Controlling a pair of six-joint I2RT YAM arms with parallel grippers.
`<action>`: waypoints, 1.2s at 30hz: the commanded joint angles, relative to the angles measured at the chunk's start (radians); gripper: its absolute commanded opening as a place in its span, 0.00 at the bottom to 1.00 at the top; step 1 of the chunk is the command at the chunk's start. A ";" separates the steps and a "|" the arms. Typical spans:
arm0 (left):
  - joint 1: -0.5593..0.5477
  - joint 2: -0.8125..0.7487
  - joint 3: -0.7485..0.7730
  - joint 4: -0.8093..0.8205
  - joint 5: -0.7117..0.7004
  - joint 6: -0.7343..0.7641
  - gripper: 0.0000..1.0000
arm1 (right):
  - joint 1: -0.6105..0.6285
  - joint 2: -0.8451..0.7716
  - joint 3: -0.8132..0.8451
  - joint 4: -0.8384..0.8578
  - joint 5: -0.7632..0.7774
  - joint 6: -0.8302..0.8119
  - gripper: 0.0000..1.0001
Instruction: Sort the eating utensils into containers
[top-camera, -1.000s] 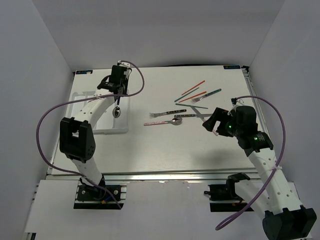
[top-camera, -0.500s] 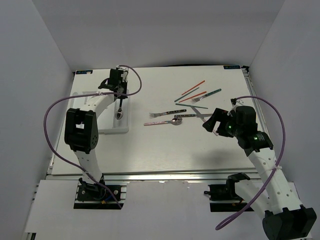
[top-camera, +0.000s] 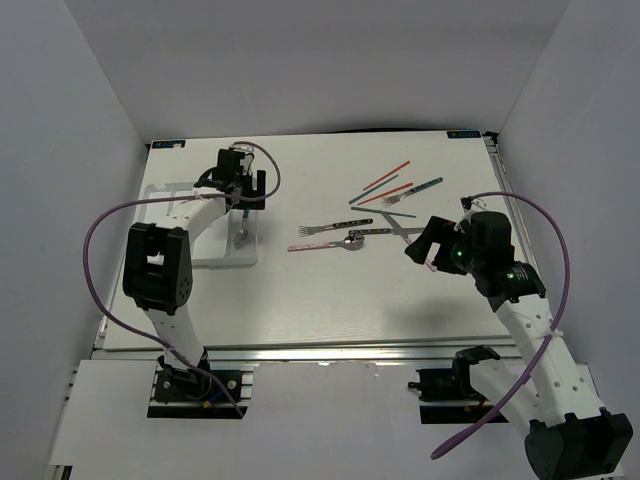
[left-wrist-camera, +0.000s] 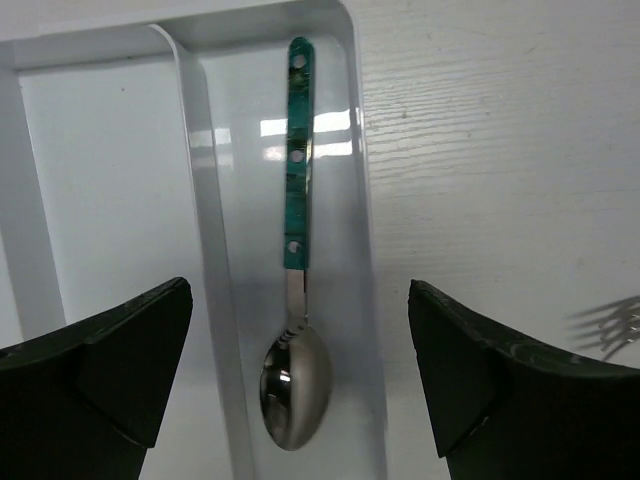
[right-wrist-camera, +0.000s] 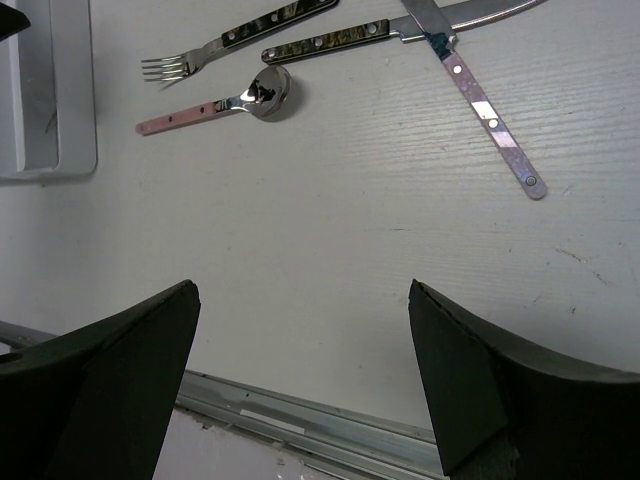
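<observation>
The teal spoon (left-wrist-camera: 295, 200) is lying in the tray's (left-wrist-camera: 208, 250) rightmost slot, under the left gripper (top-camera: 243, 195), whose jaws are standing apart, so placing seems done. The right gripper (right-wrist-camera: 300, 290), also apart, is hovering. The pink spoon (right-wrist-camera: 215, 103) is likely next.

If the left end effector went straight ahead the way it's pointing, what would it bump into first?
Probably the teal spoon in the tray's edge slot, centred under the open left end effector; depth is unclear.
</observation>
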 joint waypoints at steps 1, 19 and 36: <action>-0.029 -0.145 -0.002 0.067 0.076 -0.024 0.98 | 0.000 0.000 0.021 0.023 -0.003 -0.013 0.89; -0.357 0.033 0.173 -0.137 0.584 0.465 0.67 | 0.000 -0.016 0.016 0.001 -0.018 -0.027 0.89; -0.420 0.196 0.102 -0.082 0.564 0.450 0.44 | 0.000 -0.013 0.028 -0.010 0.014 -0.047 0.89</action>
